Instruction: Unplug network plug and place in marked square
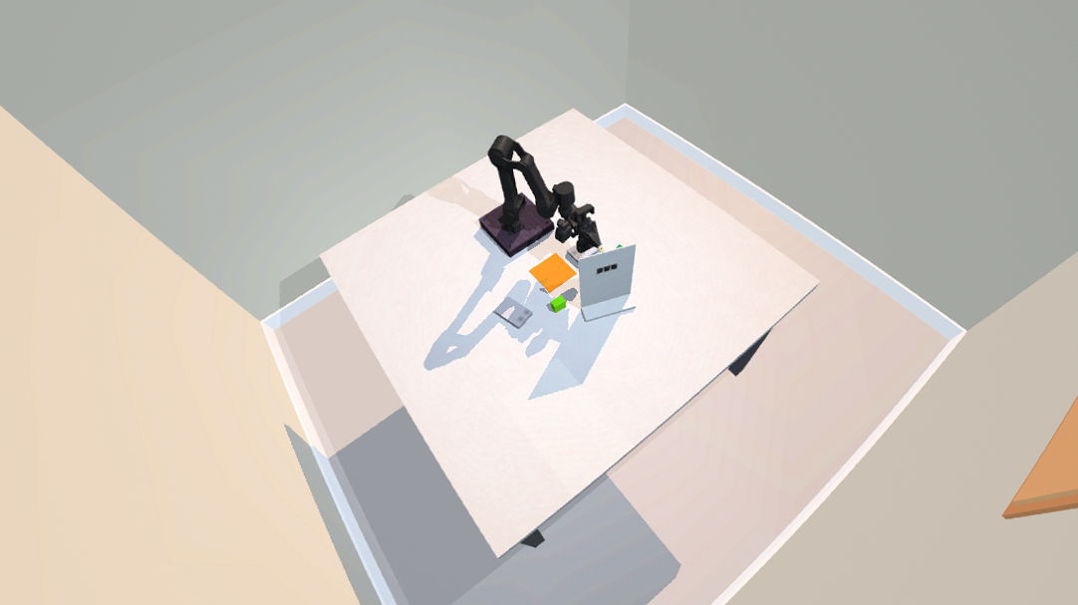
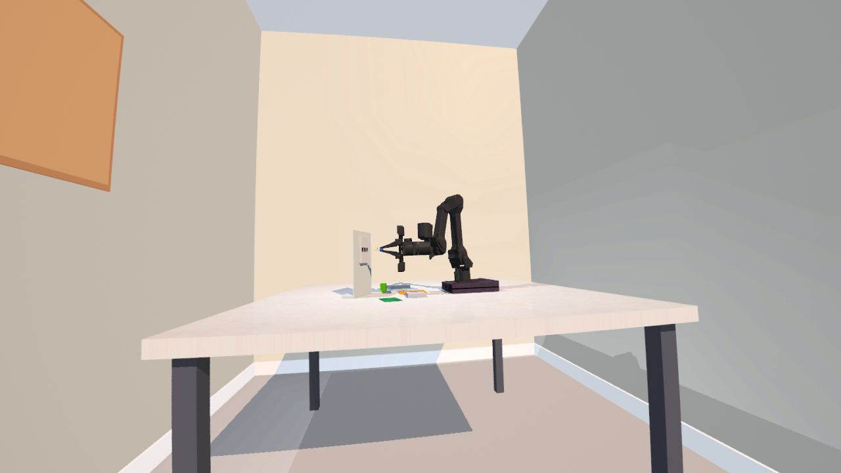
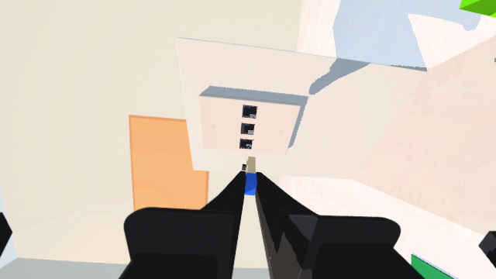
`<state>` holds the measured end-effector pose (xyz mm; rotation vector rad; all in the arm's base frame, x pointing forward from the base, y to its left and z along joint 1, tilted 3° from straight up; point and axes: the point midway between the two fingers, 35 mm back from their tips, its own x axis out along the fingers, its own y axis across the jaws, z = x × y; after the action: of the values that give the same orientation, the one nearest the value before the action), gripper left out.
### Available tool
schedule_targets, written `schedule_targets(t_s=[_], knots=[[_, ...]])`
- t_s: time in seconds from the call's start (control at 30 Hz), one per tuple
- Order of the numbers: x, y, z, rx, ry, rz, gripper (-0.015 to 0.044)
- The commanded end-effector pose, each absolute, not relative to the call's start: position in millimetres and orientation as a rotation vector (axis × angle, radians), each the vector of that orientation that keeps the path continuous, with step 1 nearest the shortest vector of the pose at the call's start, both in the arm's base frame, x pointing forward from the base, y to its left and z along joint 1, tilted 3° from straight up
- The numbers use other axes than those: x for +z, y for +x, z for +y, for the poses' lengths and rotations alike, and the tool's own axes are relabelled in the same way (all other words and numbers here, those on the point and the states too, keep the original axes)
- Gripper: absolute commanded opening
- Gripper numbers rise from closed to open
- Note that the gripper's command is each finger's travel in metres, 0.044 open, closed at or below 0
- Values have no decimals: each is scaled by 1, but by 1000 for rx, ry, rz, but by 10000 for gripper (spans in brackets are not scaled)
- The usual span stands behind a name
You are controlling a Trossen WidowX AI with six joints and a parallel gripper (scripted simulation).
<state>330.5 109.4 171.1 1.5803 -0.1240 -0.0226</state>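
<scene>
My gripper is shut on the small plug, gripping its blue body. The plug's beige front points at the upright panel. In the wrist view the plug is clear of the socket plate, with a gap between them in the exterior view. Three dark sockets show in the plate, all without a plug. The thin tab is too small to make out clearly. An orange square lies flat on the table, below and away from the held plug.
A bright green block stands near the panel's foot. A grey flat box lies beyond the orange square. A pale flat box and a dark green flat piece lie on the other side.
</scene>
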Motion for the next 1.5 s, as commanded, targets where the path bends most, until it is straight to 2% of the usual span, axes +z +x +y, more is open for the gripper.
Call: schedule_targets(t_s=[0.0, 0.97, 1.47], knots=[[177, 329, 110, -23, 1580, -125, 0], [228, 304, 111, -28, 1576, -122, 0], [199, 312, 86, -140, 1457, 38, 0]])
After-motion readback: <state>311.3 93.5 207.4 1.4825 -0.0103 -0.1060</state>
